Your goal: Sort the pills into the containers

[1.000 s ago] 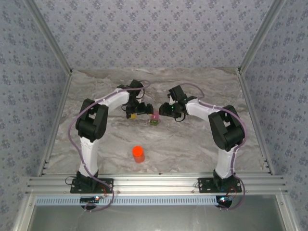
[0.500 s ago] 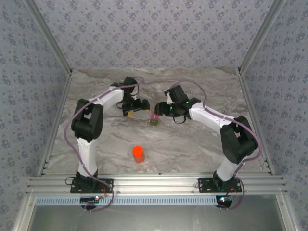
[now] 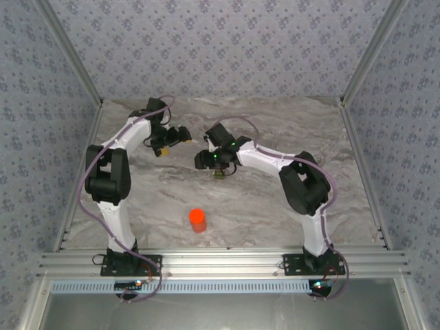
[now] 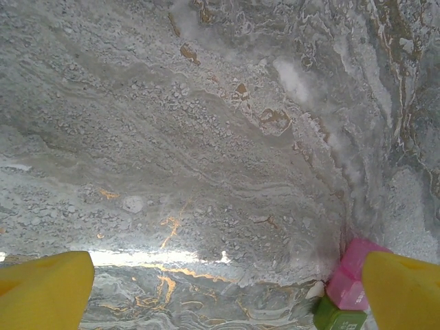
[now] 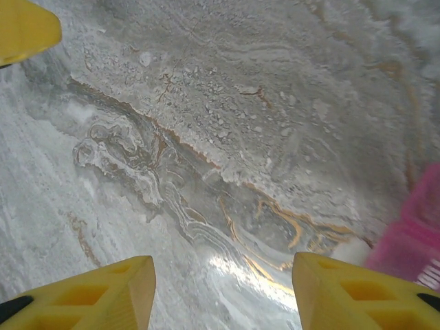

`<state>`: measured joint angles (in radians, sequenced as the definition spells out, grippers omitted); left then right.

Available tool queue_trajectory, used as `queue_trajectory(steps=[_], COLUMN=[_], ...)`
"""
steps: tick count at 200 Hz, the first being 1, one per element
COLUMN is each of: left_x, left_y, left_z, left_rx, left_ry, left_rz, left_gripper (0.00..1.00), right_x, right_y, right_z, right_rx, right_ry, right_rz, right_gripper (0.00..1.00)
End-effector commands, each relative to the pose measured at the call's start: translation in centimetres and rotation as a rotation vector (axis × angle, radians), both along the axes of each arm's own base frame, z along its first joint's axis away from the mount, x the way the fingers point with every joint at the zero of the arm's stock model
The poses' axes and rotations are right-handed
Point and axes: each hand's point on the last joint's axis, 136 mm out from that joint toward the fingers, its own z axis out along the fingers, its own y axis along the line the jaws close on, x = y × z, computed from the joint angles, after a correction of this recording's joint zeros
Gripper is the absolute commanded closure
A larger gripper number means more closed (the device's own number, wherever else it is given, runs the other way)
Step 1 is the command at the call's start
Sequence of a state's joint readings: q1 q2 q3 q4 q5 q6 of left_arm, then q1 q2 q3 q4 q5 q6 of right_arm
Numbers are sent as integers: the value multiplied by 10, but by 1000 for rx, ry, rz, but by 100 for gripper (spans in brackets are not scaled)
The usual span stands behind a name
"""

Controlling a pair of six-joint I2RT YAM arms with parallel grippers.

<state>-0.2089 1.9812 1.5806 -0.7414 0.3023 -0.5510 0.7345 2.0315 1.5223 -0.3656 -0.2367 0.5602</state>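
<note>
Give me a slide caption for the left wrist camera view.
Left gripper open over the marble table, pink-and-green containers at the lower right.

The left arm (image 3: pixel 118 223) and the right arm (image 3: pixel 316 234) were built alike: smooth white links joined by bulky black housings at shoulder, elbow and wrist, each set on a flat black base plate (image 3: pixel 127 262). A thin lilac cable (image 3: pixel 83 185) ran loosely along each arm in slack loops. The left tool (image 4: pixel 223 295) and the right tool (image 5: pixel 223 289) ended in blocky yellow fingers (image 5: pixel 89 292), the right pair with angular recesses moulded into their faces. A small green light (image 3: pixel 216 157) glowed on the right wrist.
</note>
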Motion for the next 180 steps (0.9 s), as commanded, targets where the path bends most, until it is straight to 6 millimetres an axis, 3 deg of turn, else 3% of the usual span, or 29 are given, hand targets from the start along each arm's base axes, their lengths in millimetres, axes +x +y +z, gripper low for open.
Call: queue_trajectory(steps=[1,64,96,135,180], left_x=[-4,-1,0,0,0], left_y=[4,0,-2,-3,-3], left_z=[17,14,13,11,9], left_rx=[-13,-37,-46,-48,-52], left_ry=[-13,-6,-3,-1,4], left_rz=[17,23,24,25,25], left_gripper=[0,0,0,0,0], right_x=[-5,-23,-31,-42,-34], right_y=[2,-2,-8,-30,-57], right_z=[-11,-34,-34,-36,-35], right_rx=[-51,-139,-191,-259,-284], right_ry=[40,108,95,107,100], right_rz=[29,71,105,128,91], right_gripper=[43,42,42,42,42])
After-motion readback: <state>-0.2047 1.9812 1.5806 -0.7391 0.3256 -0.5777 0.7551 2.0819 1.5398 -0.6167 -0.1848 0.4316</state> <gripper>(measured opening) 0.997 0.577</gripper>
